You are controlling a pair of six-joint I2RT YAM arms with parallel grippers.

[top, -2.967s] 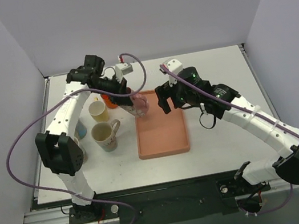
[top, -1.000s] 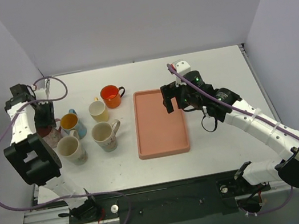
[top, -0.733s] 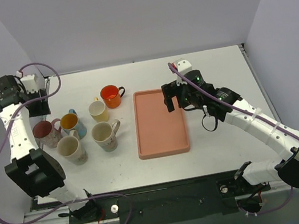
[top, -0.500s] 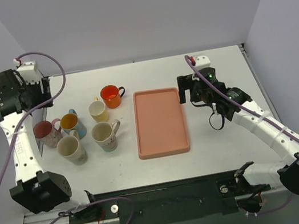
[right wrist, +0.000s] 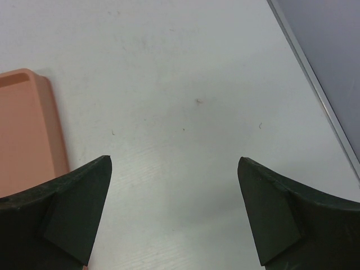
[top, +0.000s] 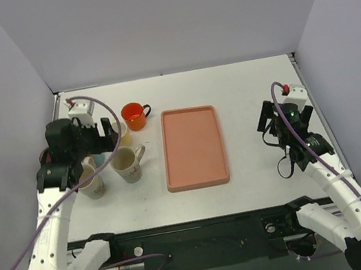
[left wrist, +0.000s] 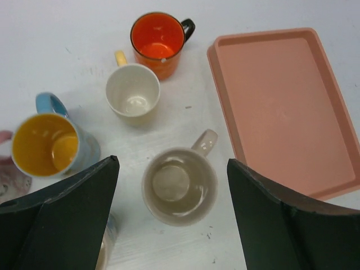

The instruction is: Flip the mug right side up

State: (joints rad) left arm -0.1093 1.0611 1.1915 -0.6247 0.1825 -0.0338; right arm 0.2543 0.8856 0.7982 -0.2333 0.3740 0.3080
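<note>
Top external: left gripper [top: 97,139] spread wide above the mugs [top: 129,161] at 9 o'clock of the salmon tray [top: 198,174]; right gripper [top: 284,120] wide too, over the white table [top: 241,82] at the tray's 3 o'clock.

Left wrist: cream mug [left wrist: 180,185] upright between the fingers [left wrist: 56,214]; pink mug [left wrist: 7,179] a sliver at the 9 o'clock edge, beside the blue mug [left wrist: 48,143], uprightness unclear.

Right wrist: wide-set fingers, table, tray corner at 9 o'clock.

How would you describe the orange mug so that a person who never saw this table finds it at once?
Start from the salmon tray in the middle of the white table. Left of it stands a group of mugs; the orange mug is the one farthest from the arm bases. It alone is orange inside and out, with a black handle.
</note>
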